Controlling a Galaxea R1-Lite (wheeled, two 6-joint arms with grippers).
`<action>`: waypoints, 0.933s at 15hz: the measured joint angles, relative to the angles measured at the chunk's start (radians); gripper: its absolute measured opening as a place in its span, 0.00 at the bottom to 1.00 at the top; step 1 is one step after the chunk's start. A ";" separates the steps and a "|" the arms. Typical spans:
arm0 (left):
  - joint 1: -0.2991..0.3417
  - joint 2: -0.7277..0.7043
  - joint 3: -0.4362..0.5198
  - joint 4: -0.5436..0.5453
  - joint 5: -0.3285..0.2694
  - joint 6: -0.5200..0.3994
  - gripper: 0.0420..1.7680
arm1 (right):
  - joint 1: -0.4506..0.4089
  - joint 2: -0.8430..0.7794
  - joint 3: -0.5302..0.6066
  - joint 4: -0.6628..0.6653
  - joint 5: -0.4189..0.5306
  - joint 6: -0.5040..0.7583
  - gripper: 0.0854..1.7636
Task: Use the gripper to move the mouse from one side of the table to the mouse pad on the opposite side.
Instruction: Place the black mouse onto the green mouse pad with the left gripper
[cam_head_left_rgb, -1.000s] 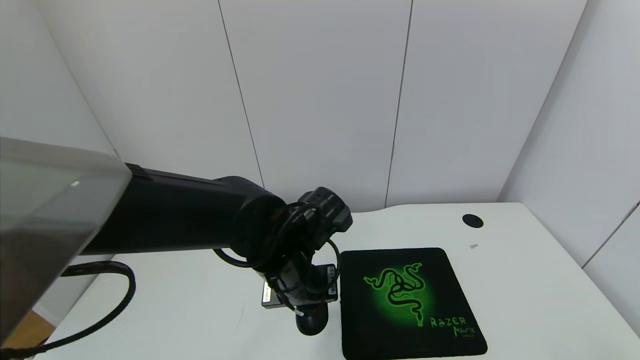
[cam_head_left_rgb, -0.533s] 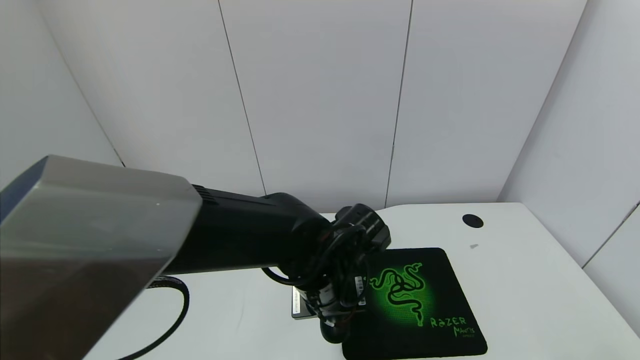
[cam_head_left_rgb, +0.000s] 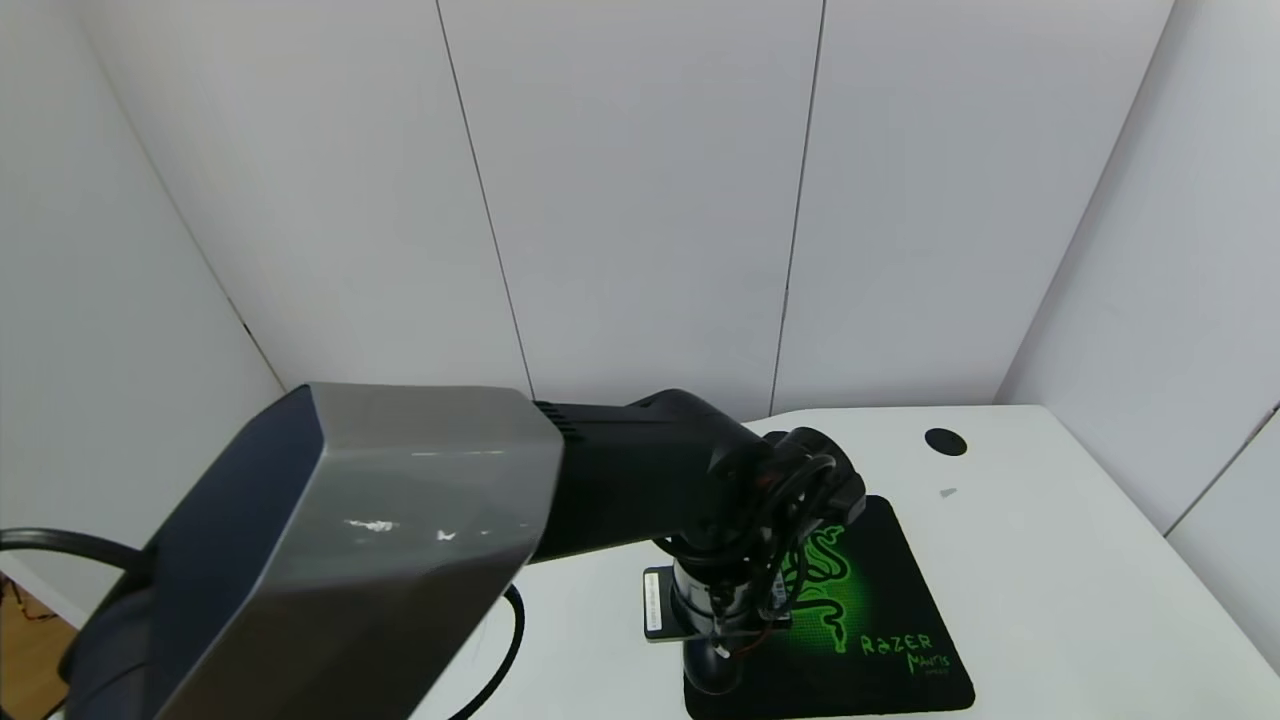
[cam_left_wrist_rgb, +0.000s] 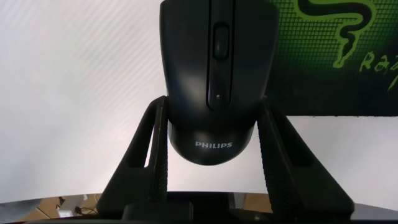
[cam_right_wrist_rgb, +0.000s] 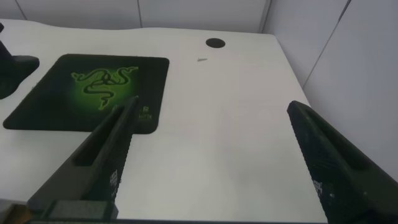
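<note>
Black and glossy, the mouse (cam_left_wrist_rgb: 214, 74) sits clamped between the two fingers (cam_left_wrist_rgb: 149, 162) of the left claw (cam_left_wrist_rgb: 214, 155), which presses both its flanks just above the PHILIPS lettering at the centre of the left wrist view. In the head view that left claw (cam_head_left_rgb: 715, 665) hangs at the lower centre of the frame, over the left edge of the mouse pad (cam_head_left_rgb: 890, 610); whether the mouse touches the pad cannot be told. White bench (cam_head_left_rgb: 1050, 560) spreads around the pad, and in the right wrist view the right claw (cam_right_wrist_rgb: 217, 155) hovers wide open and empty over bare bench (cam_right_wrist_rgb: 217, 112), with the mouse pad (cam_right_wrist_rgb: 93, 90) in the upper left.
</note>
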 joint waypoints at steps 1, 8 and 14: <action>-0.007 0.025 -0.041 0.008 0.006 -0.002 0.49 | 0.000 0.000 0.000 0.000 0.000 0.000 0.97; -0.026 0.115 -0.082 -0.113 0.061 -0.030 0.49 | 0.000 0.000 0.000 0.000 0.000 0.000 0.97; -0.024 0.175 -0.084 -0.175 0.064 -0.026 0.49 | 0.000 0.000 0.000 0.000 0.000 0.000 0.97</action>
